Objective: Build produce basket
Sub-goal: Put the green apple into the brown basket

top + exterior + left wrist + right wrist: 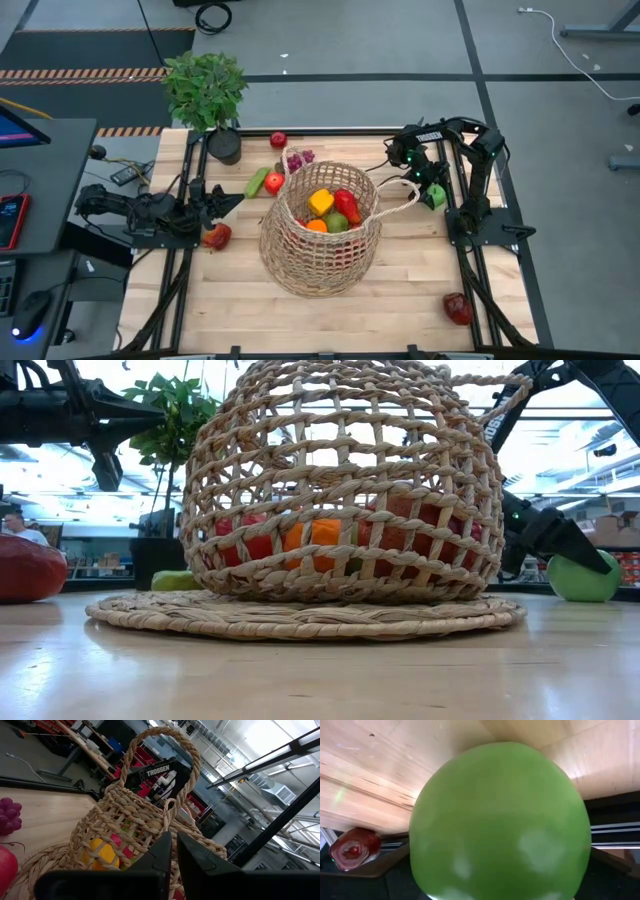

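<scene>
Basket point(322, 235) sits mid-desk, already holding peppers and fruit. Green apple point(436, 195) lies just right of it, directly before the right gripper point(428, 190), whose fingers are spread wide around it; the left gripper point(210, 200), clenched empty, waits opposite.

White lettering "TROSSEN" is printed on the dark housing of the far arm point(160, 776), seen in the left wrist view through the loop handle of the basket point(145, 832), at about twelve o'clock from the basket's body. No other text, label, number or sign is legible in any of the views.
</scene>
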Tool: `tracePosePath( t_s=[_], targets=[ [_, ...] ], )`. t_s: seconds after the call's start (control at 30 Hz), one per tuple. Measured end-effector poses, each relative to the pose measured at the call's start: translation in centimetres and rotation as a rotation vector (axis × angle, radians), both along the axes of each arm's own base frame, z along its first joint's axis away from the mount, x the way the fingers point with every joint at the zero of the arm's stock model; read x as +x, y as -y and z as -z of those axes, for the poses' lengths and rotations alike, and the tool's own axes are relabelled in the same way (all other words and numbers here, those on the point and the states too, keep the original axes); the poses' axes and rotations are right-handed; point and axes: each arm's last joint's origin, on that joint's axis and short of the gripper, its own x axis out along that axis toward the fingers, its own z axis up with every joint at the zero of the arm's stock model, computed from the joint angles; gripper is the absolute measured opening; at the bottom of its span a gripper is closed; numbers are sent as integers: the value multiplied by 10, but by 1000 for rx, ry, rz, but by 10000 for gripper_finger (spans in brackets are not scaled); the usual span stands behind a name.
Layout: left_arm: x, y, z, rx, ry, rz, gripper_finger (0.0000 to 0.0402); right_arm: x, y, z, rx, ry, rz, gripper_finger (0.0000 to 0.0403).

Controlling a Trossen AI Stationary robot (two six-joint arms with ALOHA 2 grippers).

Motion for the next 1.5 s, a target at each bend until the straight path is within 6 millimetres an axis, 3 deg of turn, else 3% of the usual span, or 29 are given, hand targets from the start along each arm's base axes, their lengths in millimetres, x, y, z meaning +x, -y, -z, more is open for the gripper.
tracePosePath(
  t_s=[0.53,0.83,1.17,1.5],
  targets=[
    [0,0,0,0,0,1,34,0,0,-2,7,-17,10,377],
    [0,0,0,0,0,0,35,12,13,-28,-60,20,31,376],
    [0,0,0,0,0,0,32,30,28,-96,-238,270,132,376],
    [0,0,0,0,-1,0,34,43,33,-208,-529,867,256,377]
  ],
)
